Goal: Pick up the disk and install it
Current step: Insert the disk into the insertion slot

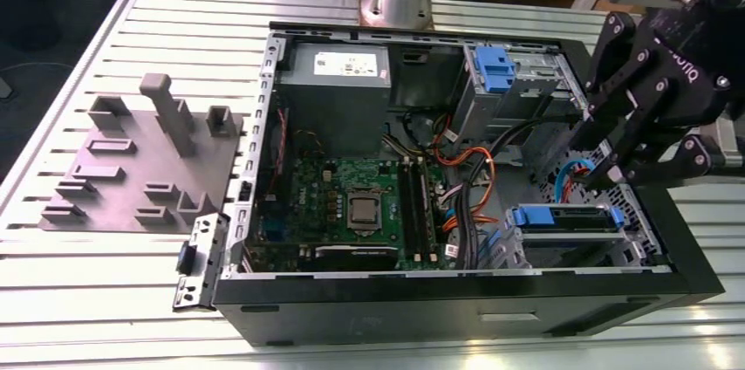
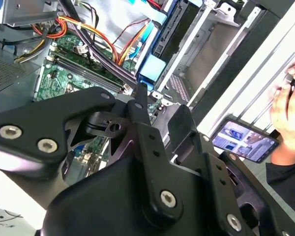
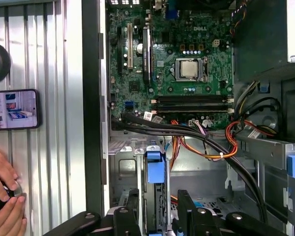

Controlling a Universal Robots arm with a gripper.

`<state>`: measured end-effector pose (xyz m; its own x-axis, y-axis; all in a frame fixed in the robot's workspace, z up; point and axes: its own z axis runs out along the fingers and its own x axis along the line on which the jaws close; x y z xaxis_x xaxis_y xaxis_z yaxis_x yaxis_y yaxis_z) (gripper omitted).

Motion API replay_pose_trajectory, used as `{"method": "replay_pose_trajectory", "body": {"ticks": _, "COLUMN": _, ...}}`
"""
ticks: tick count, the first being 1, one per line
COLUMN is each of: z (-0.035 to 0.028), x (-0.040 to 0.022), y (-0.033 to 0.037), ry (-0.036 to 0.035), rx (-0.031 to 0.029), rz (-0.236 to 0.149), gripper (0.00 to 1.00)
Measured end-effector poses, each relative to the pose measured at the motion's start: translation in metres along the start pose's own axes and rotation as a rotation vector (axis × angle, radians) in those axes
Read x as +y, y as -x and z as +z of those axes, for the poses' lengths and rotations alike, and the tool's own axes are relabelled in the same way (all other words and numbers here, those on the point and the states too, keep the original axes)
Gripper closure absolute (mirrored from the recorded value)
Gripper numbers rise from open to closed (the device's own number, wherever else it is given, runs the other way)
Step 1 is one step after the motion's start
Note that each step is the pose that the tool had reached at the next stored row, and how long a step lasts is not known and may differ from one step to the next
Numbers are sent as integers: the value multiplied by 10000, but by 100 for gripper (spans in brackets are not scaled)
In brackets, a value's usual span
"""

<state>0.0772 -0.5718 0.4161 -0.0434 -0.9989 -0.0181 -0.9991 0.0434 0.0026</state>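
Observation:
The disk [image 1: 564, 217] sits in the lower drive bay of the open computer case [image 1: 466, 287], at the exterior view's right. Its blue carrier frame faces up and the silver body is mostly hidden in the bay. My black gripper [image 1: 617, 180] hangs just above and to the right of it. In the first wrist view the gripper [image 3: 160, 216] is open, and the blue carrier end [image 3: 156, 169] lies in line with the gap beyond the two fingers [image 3: 132, 209]. The second wrist view has the blue carrier [image 2: 152, 69] just past one fingertip [image 2: 140, 93].
A second blue carrier [image 1: 495, 69] stands in the upper bay. Orange and black cables [image 3: 206, 147] run beside the bay, next to the motherboard [image 1: 349, 204]. A grey fixture plate [image 1: 140, 161] lies at the exterior view's left. A person's hands [image 3: 5, 196] and a phone [image 3: 14, 109] rest on the slatted table.

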Motion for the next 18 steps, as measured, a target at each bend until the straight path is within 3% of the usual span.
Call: {"method": "replay_pose_trajectory", "body": {"ticks": 18, "z": 328, "x": -1, "y": -9, "ry": 0, "rx": -1, "rz": 0, "gripper": 56}}
